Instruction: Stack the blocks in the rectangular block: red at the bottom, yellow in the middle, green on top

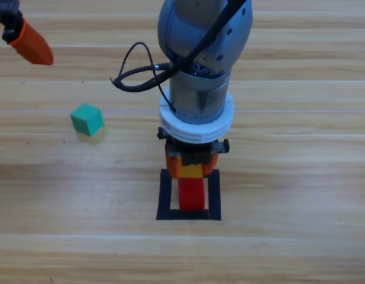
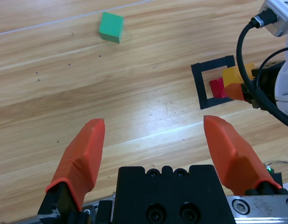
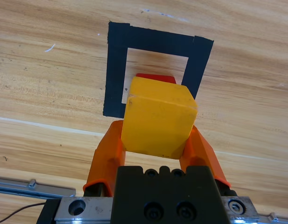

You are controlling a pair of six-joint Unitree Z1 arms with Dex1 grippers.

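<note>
The right arm comes down from the top edge to the middle of the high view, its grey body nearly vertical and its wrist pointing straight down. The right gripper [image 1: 192, 167] hangs low beneath it, its two orange jaws closed on the yellow cube [image 3: 158, 116], one on either side. The left arm is drawn back to the upper left corner, where only the left gripper [image 2: 155, 140] shows, jaws spread wide apart and holding nothing.
</note>
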